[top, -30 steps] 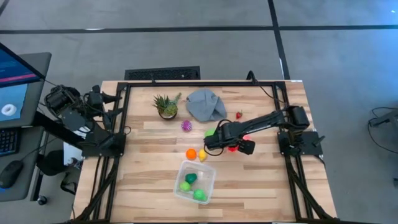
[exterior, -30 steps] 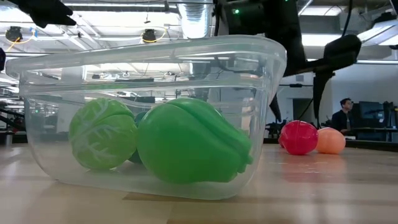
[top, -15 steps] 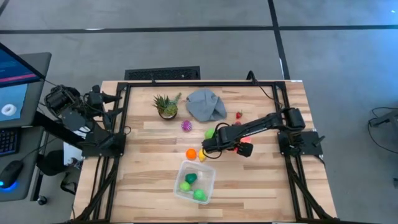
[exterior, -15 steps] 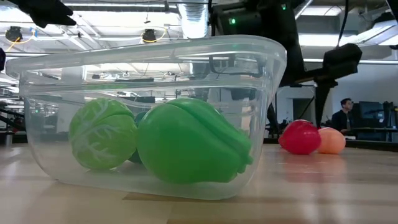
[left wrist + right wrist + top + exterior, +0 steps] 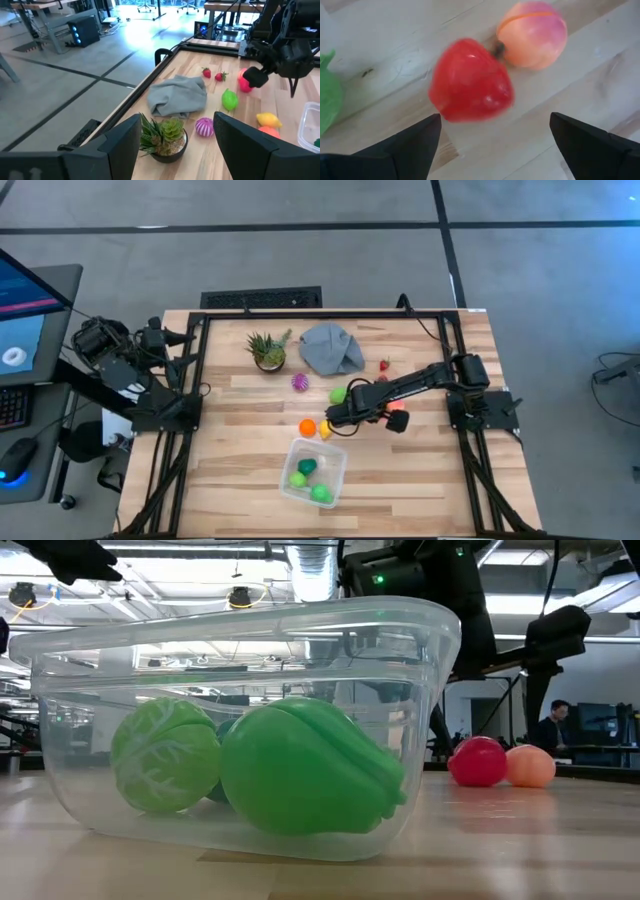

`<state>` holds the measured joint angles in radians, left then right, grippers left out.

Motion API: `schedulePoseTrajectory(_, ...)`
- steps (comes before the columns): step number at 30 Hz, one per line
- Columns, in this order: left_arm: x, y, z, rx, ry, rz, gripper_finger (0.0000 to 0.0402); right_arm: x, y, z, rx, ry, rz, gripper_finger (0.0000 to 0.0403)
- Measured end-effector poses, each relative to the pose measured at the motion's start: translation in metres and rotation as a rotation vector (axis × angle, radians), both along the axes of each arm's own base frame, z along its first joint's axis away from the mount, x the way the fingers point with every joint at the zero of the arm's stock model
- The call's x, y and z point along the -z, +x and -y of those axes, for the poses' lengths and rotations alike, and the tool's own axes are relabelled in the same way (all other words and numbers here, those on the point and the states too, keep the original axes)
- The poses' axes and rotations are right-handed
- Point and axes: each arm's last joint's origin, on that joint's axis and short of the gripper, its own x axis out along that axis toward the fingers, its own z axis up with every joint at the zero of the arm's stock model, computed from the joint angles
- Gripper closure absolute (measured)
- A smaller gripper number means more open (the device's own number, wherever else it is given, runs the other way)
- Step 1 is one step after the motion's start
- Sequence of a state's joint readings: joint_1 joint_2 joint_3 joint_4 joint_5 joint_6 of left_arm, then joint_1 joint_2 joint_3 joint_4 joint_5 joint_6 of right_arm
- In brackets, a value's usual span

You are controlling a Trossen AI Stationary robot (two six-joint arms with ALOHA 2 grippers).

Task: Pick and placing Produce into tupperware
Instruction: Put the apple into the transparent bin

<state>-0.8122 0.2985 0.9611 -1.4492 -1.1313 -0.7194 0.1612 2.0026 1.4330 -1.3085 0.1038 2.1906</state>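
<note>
A pick is being set up, judged from how things lie. The right gripper (image 5: 338, 416) is reached out to the centre of the high view, its fingers (image 5: 395, 150) spread wide with nothing between them. In the right wrist view a red fruit (image 5: 470, 82) lies just ahead of that gap, with a peach-coloured fruit (image 5: 534, 34) touching it on the far side. Neither is held.

The next move calls for the spread fingers to be lowered around the red fruit alone; the peach-coloured one sits so close that it may be nudged or caught as well.

The tupperware (image 5: 336, 472) stands at lower centre of the high view, just below the right gripper. At least 3 green pieces are seen inside it from above; in the low view a pale green cabbage-like piece (image 5: 165, 755) and a larger bright green piece (image 5: 310, 780) rest against each other on its floor.

Other produce is left on the table: an orange piece (image 5: 307, 426) and a yellow piece (image 5: 325, 428) just above the container, a lime-green piece (image 5: 229, 99) and a purple piece (image 5: 204, 126).

The left gripper (image 5: 175, 142) is parked at the left edge, apart from the work, its fingers parted and empty.
</note>
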Motion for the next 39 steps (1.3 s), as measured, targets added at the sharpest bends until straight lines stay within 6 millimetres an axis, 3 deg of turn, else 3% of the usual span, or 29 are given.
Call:
schedulePoseTrajectory(15,0.0,0.0,0.0,-0.004,0.002,0.003,0.0161,0.0,0.002,0.014,-0.129,-0.075,-0.007,0.0014)
schedulePoseTrajectory(26,0.0,0.0,0.0,-0.008,-0.01,0.01,0.0161,0.0,0.005,0.037,-0.341,-0.008,-0.057,0.0013)
schedulePoseTrajectory(39,0.0,0.0,0.0,-0.019,-0.043,0.026,0.0161,0.0,0.006,0.043,-0.451,0.051,-0.078,0.0014)
